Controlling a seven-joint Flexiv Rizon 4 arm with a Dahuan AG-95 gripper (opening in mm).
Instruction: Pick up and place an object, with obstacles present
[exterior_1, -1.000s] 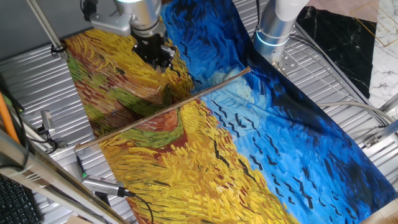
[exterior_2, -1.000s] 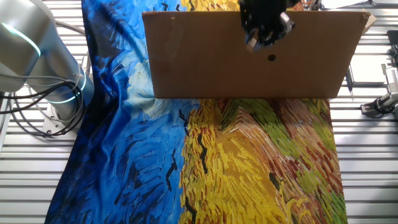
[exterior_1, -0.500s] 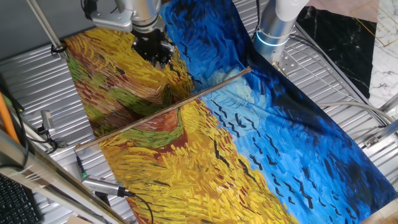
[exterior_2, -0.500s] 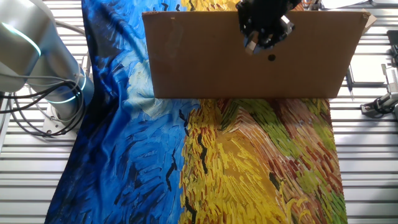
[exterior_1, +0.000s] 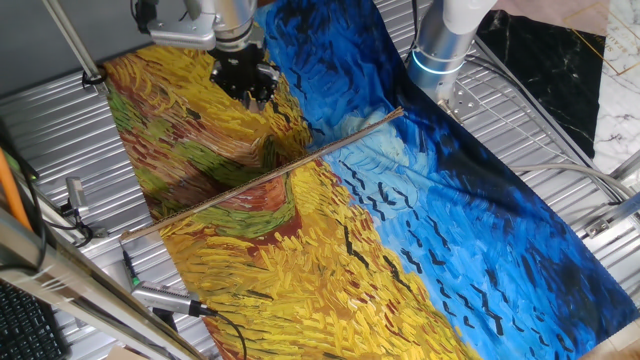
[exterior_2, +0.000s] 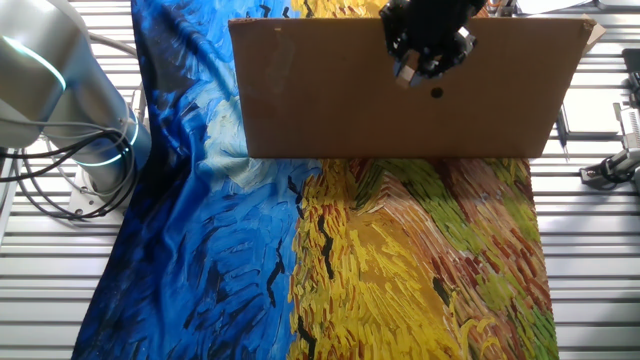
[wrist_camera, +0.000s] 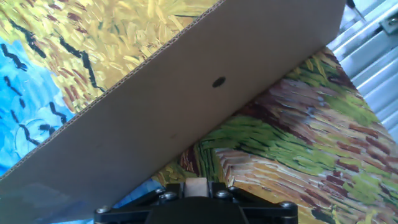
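Note:
My gripper (exterior_1: 245, 85) hangs over the yellow part of the painted cloth, on the far side of an upright cardboard wall (exterior_1: 262, 176). In the other fixed view the gripper (exterior_2: 425, 62) shows in front of the wall's brown face (exterior_2: 330, 100). In the hand view the gripper (wrist_camera: 196, 185) is shut on the object (wrist_camera: 196, 188), a tiny pale tan block pinched between the black jaws. The wall (wrist_camera: 186, 112) crosses that view diagonally just ahead of the block, with a small dark hole (wrist_camera: 218, 81) in it.
A painted cloth (exterior_1: 400, 230), yellow on one side and blue on the other, covers the slatted metal table (exterior_1: 560, 150). The arm's base (exterior_1: 445, 40) stands at the cloth's far edge. Cables and tools (exterior_1: 160, 300) lie at the near left.
The gripper has turned slightly, still holding the tan block. The cardboard wall has not moved.

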